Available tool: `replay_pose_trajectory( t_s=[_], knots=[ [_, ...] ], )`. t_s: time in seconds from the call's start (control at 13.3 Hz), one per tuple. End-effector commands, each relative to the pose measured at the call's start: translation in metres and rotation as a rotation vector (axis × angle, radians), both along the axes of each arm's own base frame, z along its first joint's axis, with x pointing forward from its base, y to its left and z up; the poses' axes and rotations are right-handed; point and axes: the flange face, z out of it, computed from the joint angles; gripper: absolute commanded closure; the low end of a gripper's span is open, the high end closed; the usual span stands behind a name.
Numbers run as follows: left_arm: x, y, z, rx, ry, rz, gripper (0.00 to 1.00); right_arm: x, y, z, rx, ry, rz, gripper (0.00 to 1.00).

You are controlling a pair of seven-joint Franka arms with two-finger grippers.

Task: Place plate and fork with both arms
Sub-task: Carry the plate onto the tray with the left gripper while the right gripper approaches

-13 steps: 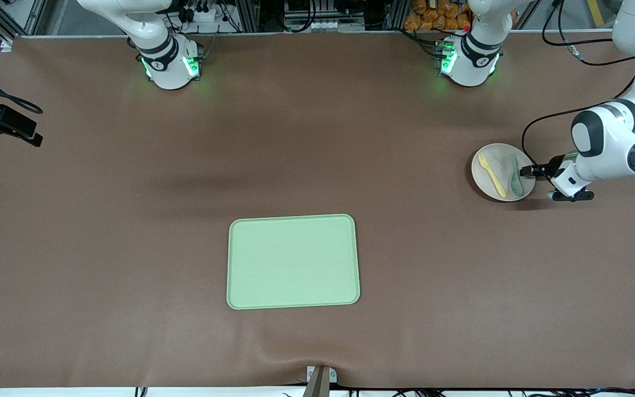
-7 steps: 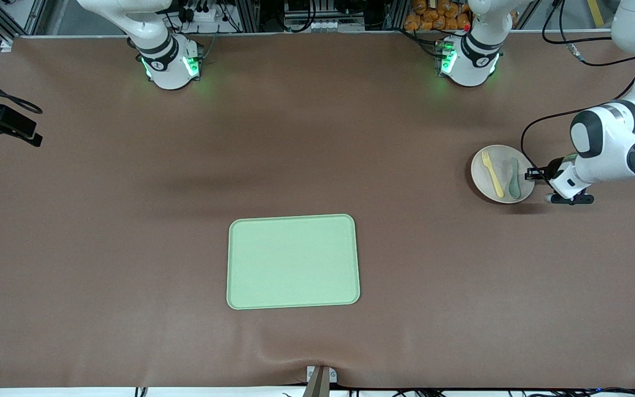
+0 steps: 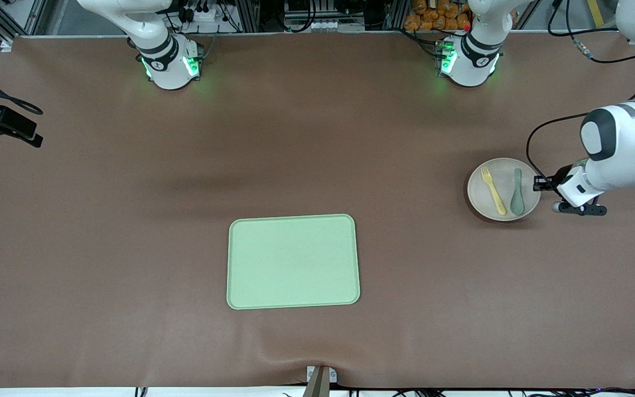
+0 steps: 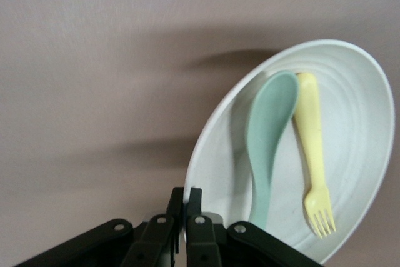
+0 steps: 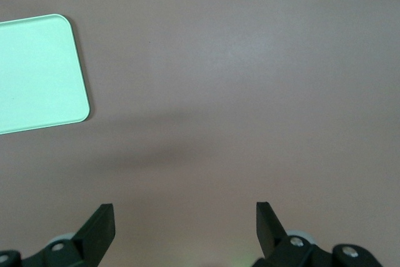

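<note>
Front view: the left claw (image 3: 541,181) pinches the rim of the plate (image 3: 504,189) at the left arm's end of the bench (image 3: 130,248). The tray (image 3: 293,261) lies well apart, toward the right arm's end and nearer the camera, so the carry likely runs that way.

Left wrist view: the left claw (image 4: 185,218), pressed on the plate (image 4: 362,123) rim, has fork (image 4: 312,161) and spoon (image 4: 270,142) side by side (only the fork's handle pointing away from it).

Right wrist view: the right claw (image 5: 185,224) waits spread over bare bench, tray (image 5: 37,73) corner nearby.
</note>
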Motion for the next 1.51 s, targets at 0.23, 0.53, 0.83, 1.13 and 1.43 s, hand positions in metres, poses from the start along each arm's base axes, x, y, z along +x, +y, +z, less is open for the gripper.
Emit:
replay_pose_trajectory(
  t_s=[0.23,0.53,0.83,1.13,1.43],
  knots=[
    [0.057,-0.053,0.074,-0.08,-0.087,-0.027,1.0,0.004,-0.004,-0.001,-0.002,-0.007,-0.007,0.0],
    [0.101,-0.169,0.088,-0.133,-0.065,-0.022,1.0,0.028,0.0,-0.023,-0.008,-0.026,0.015,0.0],
    [0.131,-0.298,0.056,-0.182,-0.01,0.017,1.0,0.046,0.005,-0.059,0.007,0.031,0.015,0.0],
    [0.132,-0.417,0.022,-0.217,-0.025,0.099,1.0,0.073,0.03,-0.092,0.011,0.005,0.043,0.0],
    [0.115,-0.488,-0.012,-0.28,-0.12,0.133,1.0,0.1,0.065,-0.135,0.003,-0.016,0.093,0.0]
  ],
)
